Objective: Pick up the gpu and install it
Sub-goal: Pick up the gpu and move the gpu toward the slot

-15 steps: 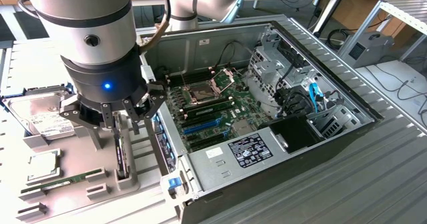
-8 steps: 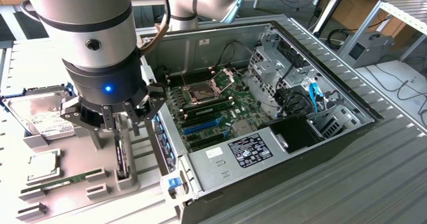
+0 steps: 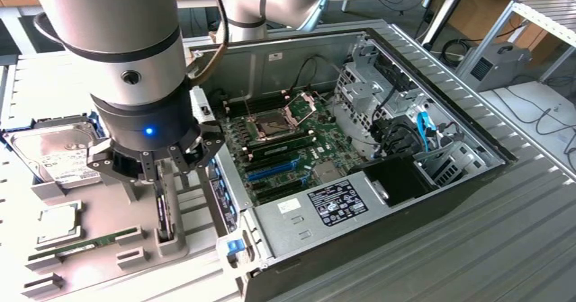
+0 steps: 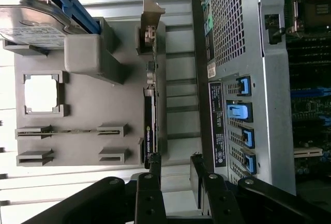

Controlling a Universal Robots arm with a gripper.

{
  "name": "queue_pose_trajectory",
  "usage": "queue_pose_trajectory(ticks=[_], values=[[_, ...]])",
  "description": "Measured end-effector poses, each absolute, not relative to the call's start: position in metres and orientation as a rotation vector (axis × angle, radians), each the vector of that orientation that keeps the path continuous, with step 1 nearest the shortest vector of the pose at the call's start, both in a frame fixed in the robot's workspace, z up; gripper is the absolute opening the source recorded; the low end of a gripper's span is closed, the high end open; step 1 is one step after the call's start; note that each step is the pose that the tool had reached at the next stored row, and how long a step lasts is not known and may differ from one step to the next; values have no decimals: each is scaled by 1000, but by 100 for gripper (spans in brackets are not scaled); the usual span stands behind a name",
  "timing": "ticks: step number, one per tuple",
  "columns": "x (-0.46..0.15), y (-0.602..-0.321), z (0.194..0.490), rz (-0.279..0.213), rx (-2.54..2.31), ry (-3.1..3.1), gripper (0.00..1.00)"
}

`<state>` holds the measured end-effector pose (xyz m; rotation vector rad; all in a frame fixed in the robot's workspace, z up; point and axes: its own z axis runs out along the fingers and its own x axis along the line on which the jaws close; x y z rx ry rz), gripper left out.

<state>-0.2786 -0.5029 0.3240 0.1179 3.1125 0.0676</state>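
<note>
The gpu stands on edge in a slot of the grey parts holder, left of the open computer case in the exterior view. I see it edge-on: thin dark card, silver bracket at one end. My gripper hangs just above the card, open, with nothing between its fingers. In the wrist view the two black fingers stand apart, and the card's near end lies in line with one of them rather than midway in the gripper. Blue expansion slots show on the motherboard.
The holder also carries a silver hard drive, a square processor and a long green memory stick. The case's rear wall with blue latches stands close beside the gpu. Ribbed metal table surrounds all.
</note>
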Motion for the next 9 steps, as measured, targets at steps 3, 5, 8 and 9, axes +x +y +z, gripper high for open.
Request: queue_pose_trajectory(ticks=[3,5,8,9], values=[[-279,-503,321,68,118,3113,36],[-279,-503,320,68,118,3113,36],[-279,-503,320,68,118,3113,36],[-279,-503,320,68,118,3113,36]])
